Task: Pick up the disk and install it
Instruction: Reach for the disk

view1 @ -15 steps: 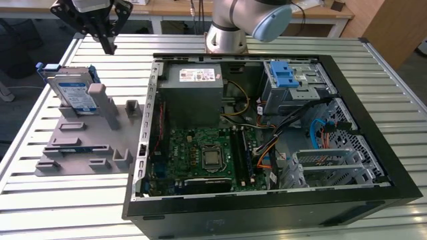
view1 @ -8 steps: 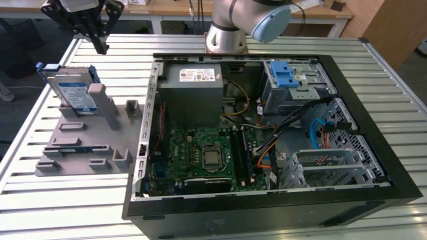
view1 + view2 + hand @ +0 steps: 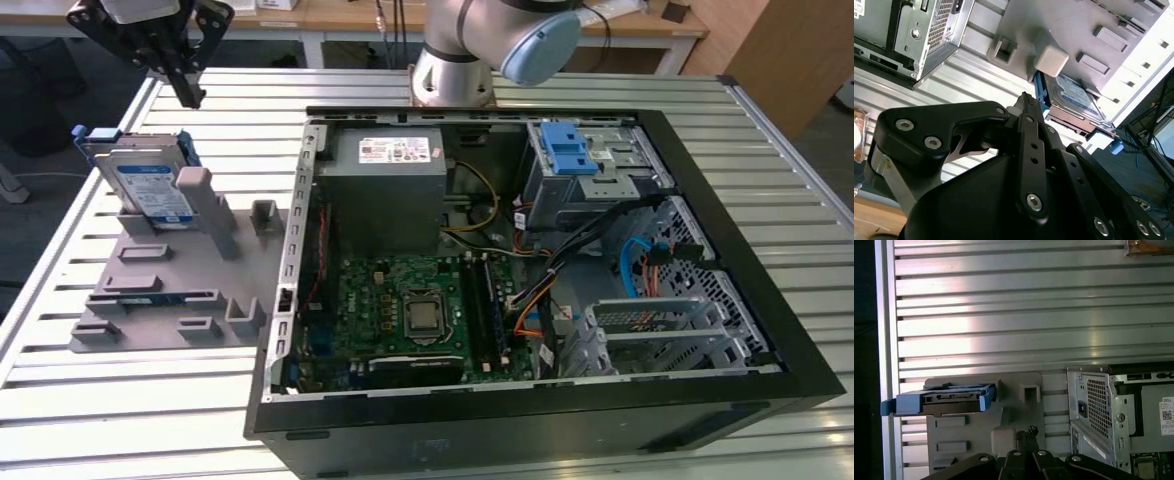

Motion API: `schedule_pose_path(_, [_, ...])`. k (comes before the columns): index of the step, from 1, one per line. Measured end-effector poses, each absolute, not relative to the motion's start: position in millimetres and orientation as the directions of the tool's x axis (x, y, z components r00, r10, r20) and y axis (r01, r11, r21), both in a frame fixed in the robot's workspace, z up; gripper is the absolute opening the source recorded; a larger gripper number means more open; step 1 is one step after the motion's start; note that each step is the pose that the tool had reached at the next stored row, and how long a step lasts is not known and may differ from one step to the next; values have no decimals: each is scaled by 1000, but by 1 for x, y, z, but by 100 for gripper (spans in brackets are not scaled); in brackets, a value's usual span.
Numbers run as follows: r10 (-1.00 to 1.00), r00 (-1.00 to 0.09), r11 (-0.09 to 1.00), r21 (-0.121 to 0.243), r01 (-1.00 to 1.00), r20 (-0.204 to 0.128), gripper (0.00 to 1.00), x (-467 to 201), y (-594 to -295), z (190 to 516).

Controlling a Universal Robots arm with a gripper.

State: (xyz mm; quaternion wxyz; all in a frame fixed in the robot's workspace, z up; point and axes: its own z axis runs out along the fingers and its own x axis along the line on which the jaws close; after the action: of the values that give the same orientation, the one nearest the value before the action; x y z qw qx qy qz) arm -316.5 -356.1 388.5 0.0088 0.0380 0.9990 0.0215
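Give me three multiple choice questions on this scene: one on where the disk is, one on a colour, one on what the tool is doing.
1. Where is the disk?
A: upright in the grey holder beside the computer case
B: inside the case
C: flat on the floor

2. What colour are the disk's rails?
A: red
B: green
C: blue

3. What is the tool doing?
A: gripping the disk
B: hanging above the disk, holding nothing
C: reaching into the case

Answers: A, it stands in the holder at the exterior view's left of the case; C, blue plastic frames it; B, the tool is clear of its top edge.
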Motion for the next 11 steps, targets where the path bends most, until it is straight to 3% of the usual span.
schedule_pose_path(11, [76,-997,996,43,76,-12,11,-334,-354,387])
